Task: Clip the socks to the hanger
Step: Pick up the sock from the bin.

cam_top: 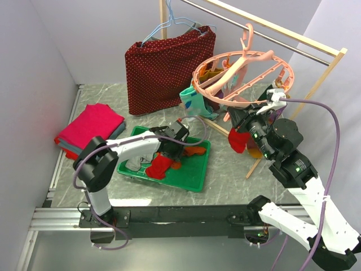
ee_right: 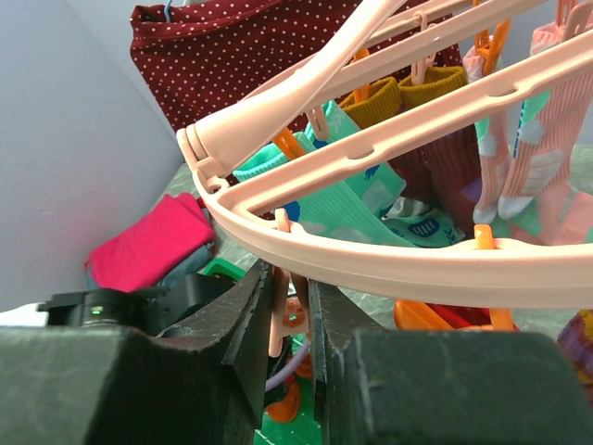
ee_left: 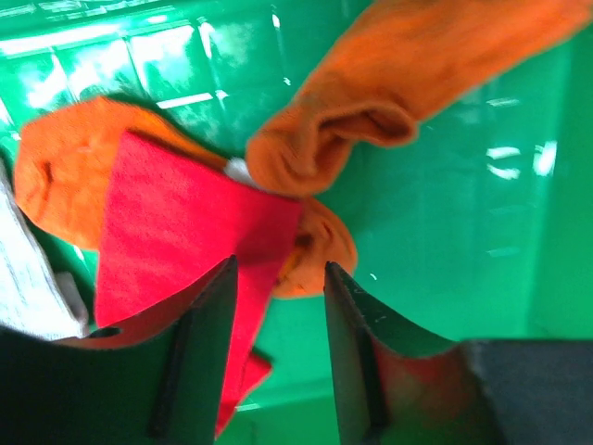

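Observation:
In the green tray (cam_top: 192,183) lie a red sock (cam_top: 159,165) and an orange sock (cam_top: 194,151). My left gripper (cam_top: 169,151) is down over them. In the left wrist view its jaws (ee_left: 278,278) stand apart above the tray floor (ee_left: 482,232), with the red sock's (ee_left: 185,222) edge against the left finger and two orange socks (ee_left: 408,74) (ee_left: 65,167) beyond. My right gripper (ee_right: 289,297) is shut on a clip peg (ee_right: 289,315) under the salmon-pink hanger's ring (ee_right: 417,260). Teal (ee_right: 343,199), mustard (ee_right: 398,97) and pink (ee_right: 547,148) socks hang from the hanger (cam_top: 242,73).
A dark-red dotted cloth (cam_top: 166,68) hangs on a light-blue wire hanger (cam_top: 169,25) from the wooden rack (cam_top: 271,28). A folded pink-red cloth stack (cam_top: 90,127) lies at the left by the wall. A red sock (cam_top: 238,141) dangles below my right gripper (cam_top: 248,121).

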